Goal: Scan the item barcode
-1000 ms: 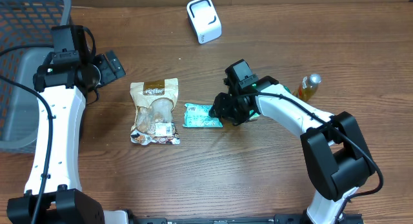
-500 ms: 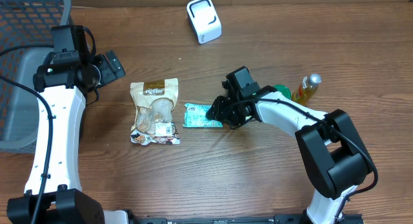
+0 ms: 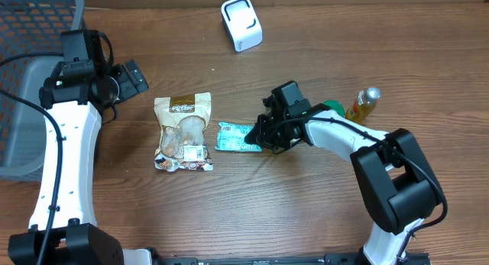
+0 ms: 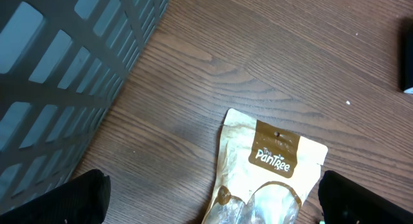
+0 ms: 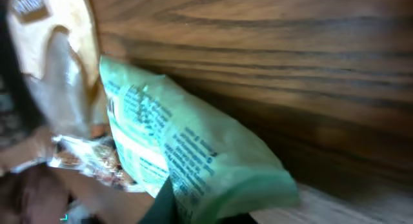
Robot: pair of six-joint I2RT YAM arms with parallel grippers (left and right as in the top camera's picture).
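The packet (image 3: 235, 137) lies at frame centre, just right of the pouch (image 3: 182, 133). The right gripper (image 3: 263, 137) is clamped narrow on the packet's right end; the grip appears shallow, though the wrist view is blurred. The left gripper (image 3: 131, 77), upper left, stands wide and empty, well apart from the packet.

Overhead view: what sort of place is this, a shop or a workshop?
Probably a mock shop checkout on a wooden table: a white scanner-like box, a grey basket, and packaged snacks, a tan pouch and a green packet.
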